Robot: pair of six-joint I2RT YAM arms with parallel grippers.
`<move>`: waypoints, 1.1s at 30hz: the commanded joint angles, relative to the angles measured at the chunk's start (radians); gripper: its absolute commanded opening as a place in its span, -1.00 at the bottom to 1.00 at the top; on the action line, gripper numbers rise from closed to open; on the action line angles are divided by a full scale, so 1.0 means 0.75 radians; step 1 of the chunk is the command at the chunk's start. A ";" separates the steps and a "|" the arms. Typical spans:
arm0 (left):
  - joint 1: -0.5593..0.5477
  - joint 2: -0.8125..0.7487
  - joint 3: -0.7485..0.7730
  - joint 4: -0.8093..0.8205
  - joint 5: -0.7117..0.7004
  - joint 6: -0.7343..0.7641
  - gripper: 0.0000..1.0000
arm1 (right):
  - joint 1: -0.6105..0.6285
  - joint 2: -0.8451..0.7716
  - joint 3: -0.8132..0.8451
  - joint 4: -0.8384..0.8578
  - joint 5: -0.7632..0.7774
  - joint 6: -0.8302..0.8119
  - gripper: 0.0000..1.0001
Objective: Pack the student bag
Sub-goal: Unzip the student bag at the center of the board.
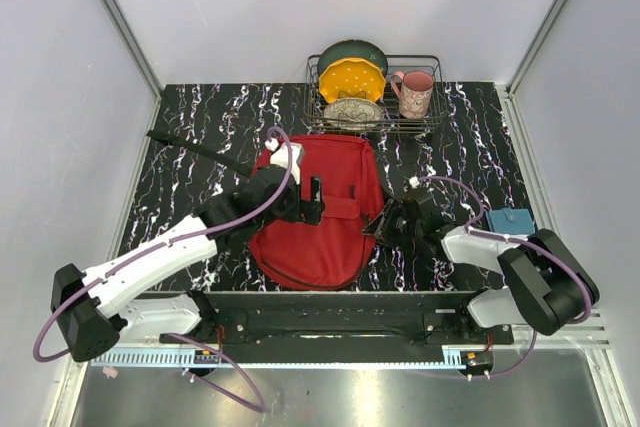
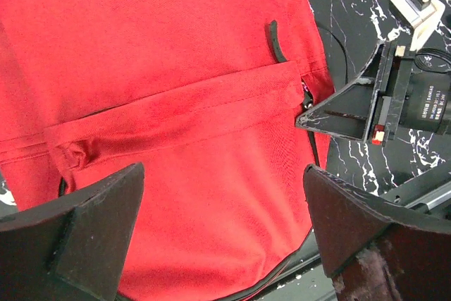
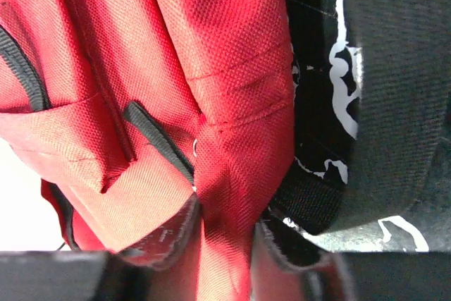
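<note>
The student bag (image 1: 335, 242) lies flat in the middle of the table, a red fabric backpack with black zipper trim. Over its upper part hovers my left gripper (image 1: 313, 197), open, with nothing between its fingers; in the left wrist view the red bag (image 2: 176, 47) fills the gap under the gripper (image 2: 224, 181). At the bag's right edge my right gripper (image 1: 385, 222) is shut on a fold of the red fabric (image 3: 225, 54), pinched between its fingers (image 3: 225, 234). A black strap (image 3: 394, 103) lies beside that fold.
A wire dish rack (image 1: 437, 122) at the back holds plates (image 1: 352, 77) and a pink mug (image 1: 415, 92). A teal box (image 1: 510, 219) sits at the right by the right arm. A long black strap (image 1: 195, 150) stretches out to the bag's left.
</note>
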 commanded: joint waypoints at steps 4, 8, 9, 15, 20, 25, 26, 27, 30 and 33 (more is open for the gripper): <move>0.026 0.143 0.137 0.096 0.082 0.032 0.98 | -0.005 -0.024 -0.008 0.093 -0.029 -0.009 -0.94; 0.048 0.325 0.272 0.112 0.115 0.022 0.98 | -0.005 -0.089 -0.057 0.107 -0.019 0.003 -1.00; 0.048 0.360 0.297 0.120 0.131 0.020 0.98 | -0.005 -0.101 -0.073 0.112 -0.019 0.005 -1.00; 0.048 0.657 0.487 0.168 0.231 0.016 0.98 | -0.005 -0.143 -0.100 0.114 -0.017 0.007 -1.00; 0.048 0.843 0.614 0.135 0.223 -0.021 0.98 | -0.003 -0.138 -0.102 0.126 -0.031 0.014 -1.00; 0.050 0.910 0.649 0.112 0.158 -0.062 0.87 | -0.005 -0.161 -0.110 0.126 -0.029 0.020 -1.00; 0.048 0.927 0.649 0.114 0.152 -0.074 0.83 | -0.003 -0.165 -0.112 0.126 -0.031 0.022 -1.00; 0.048 0.935 0.651 0.112 0.142 -0.078 0.81 | -0.003 -0.165 -0.112 0.126 -0.031 0.024 -1.00; 0.046 0.968 0.657 0.110 0.135 -0.095 0.69 | -0.005 -0.181 -0.120 0.126 -0.031 0.030 -1.00; 0.042 1.000 0.675 0.108 0.139 -0.105 0.48 | -0.005 -0.196 -0.127 0.120 -0.031 0.032 -1.00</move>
